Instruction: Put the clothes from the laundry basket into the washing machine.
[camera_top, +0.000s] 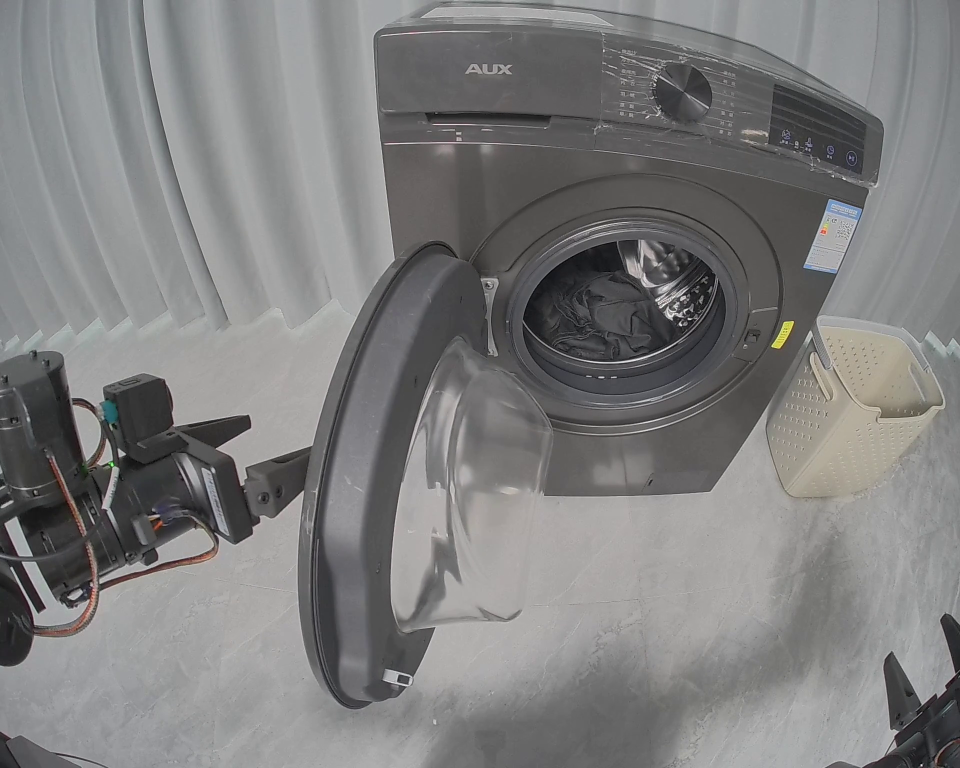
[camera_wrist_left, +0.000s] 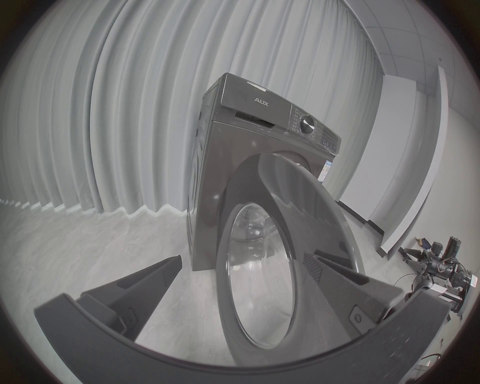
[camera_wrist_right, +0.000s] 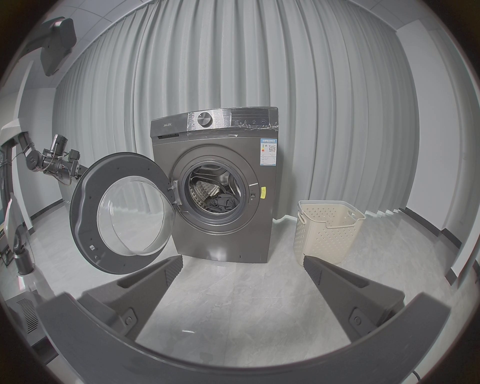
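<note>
The grey washing machine (camera_top: 620, 200) stands with its round door (camera_top: 365, 480) swung wide open to the left. Dark clothes (camera_top: 600, 315) lie inside the drum, also seen as clothes (camera_wrist_right: 220, 202) in the right wrist view. The cream laundry basket (camera_top: 860, 400) sits on the floor right of the machine, with no clothes showing inside. My left gripper (camera_top: 275, 442) is open at the door's outer face, one fingertip at its rim; the door (camera_wrist_left: 280, 240) looms just ahead of it. My right gripper (camera_top: 922, 655) is open and holds nothing, low at the near right, facing the machine (camera_wrist_right: 220, 185).
Pale curtains (camera_top: 200, 150) hang behind the machine. The light floor (camera_top: 700, 620) in front of the drum opening and the basket (camera_wrist_right: 325, 230) is bare. The open door juts out toward me on the left side.
</note>
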